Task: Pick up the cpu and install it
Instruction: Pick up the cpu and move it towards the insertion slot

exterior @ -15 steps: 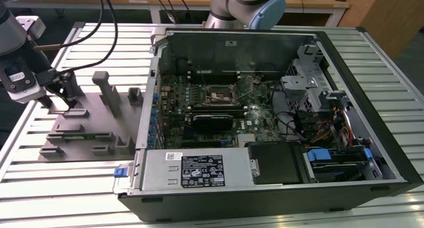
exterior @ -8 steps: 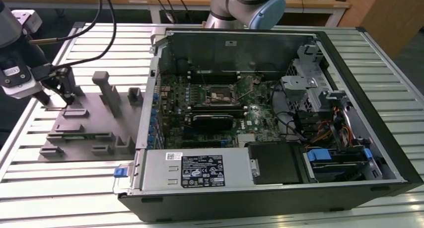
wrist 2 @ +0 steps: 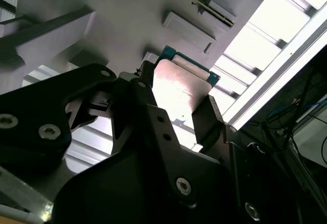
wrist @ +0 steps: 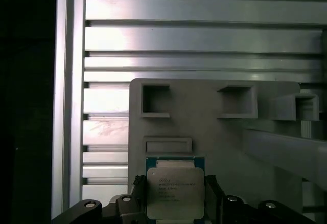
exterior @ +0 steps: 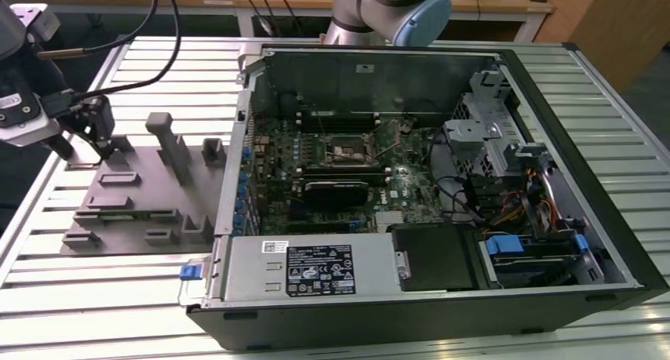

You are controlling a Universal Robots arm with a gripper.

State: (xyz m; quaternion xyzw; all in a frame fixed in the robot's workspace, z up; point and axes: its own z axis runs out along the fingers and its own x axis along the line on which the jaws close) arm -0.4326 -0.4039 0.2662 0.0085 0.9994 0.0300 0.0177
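Cpu (wrist: 172, 196), silver top, blue-green rim, in gripper (wrist: 174, 184).

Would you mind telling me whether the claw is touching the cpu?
Yes. In both wrist views the claw brackets the cpu closely, with no clear gap, and holds it by its edges.

Cpu (wrist: 175, 193) in hand (wrist: 173, 184), over holder block (wrist: 214, 137)

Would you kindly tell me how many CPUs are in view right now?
1. The cpu is clamped in the gripper, over the grey holder at the exterior view's left. Others could be hidden inside the computer case.
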